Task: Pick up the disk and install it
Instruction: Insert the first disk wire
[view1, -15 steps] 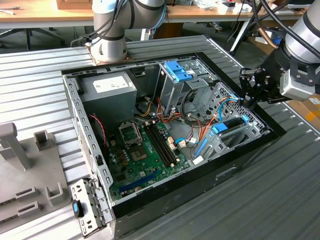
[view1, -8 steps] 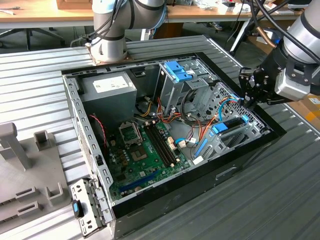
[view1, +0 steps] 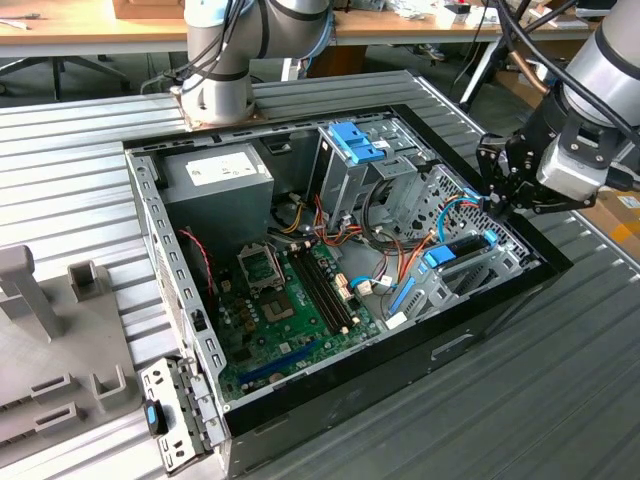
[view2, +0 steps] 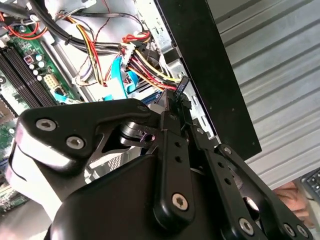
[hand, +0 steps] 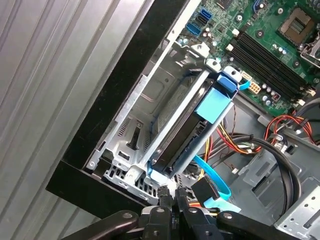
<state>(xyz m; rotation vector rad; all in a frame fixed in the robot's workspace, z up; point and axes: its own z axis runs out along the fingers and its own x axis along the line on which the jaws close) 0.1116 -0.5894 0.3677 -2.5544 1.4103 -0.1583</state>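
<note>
The disk stands on edge inside the metal drive cage at the case's side wall, with its blue carrier rail facing up. In the exterior view the disk shows as a dark strip between blue ends, at the exterior view's right of the open computer case. My gripper hangs just above the far end of that bay. In both wrist views its black fingers are almost shut, with a black cable connector between them. The tips sit close to the disk's end and a bundle of cables.
The green motherboard lies on the case floor, with a grey power-supply box at the back. An upright cage with a blue latch stands in the middle. Loose red, yellow and blue cables run beside the bay. Ribbed metal table surrounds the case.
</note>
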